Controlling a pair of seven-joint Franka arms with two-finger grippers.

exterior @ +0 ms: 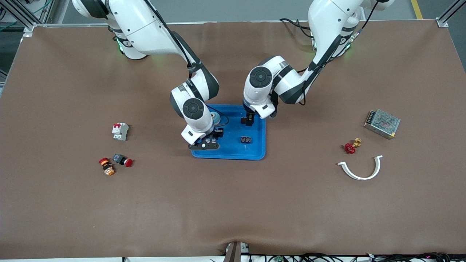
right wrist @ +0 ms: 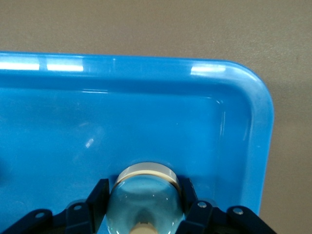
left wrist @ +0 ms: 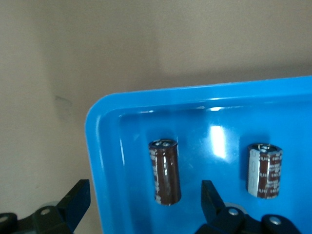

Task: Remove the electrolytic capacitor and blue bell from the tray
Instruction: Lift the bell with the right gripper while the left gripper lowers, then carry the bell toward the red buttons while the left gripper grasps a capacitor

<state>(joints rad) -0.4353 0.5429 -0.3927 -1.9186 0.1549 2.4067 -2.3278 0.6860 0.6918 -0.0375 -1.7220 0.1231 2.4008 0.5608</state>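
A blue tray (exterior: 255, 153) lies mid-table. My right gripper (exterior: 204, 145) is low in the tray corner nearest the front camera at the right arm's end. The right wrist view shows this gripper (right wrist: 143, 197) shut on a shiny domed bell (right wrist: 145, 192) with a cream rim, beside the tray wall (right wrist: 253, 126). My left gripper (exterior: 249, 120) hangs open over the tray's farther part. In the left wrist view a dark brown capacitor (left wrist: 165, 171) lies between its wide-apart fingers (left wrist: 208, 197), untouched. One finger is outside the tray rim (left wrist: 97, 146). A second capacitor (left wrist: 264, 170) lies beside the first.
A round shiny thing (exterior: 215, 118) also lies in the tray. Toward the right arm's end are a white breaker (exterior: 120, 131) and two red push buttons (exterior: 122, 160). Toward the left arm's end are a metal power supply (exterior: 382, 123), a red valve (exterior: 350, 147) and a white curved clip (exterior: 360, 171).
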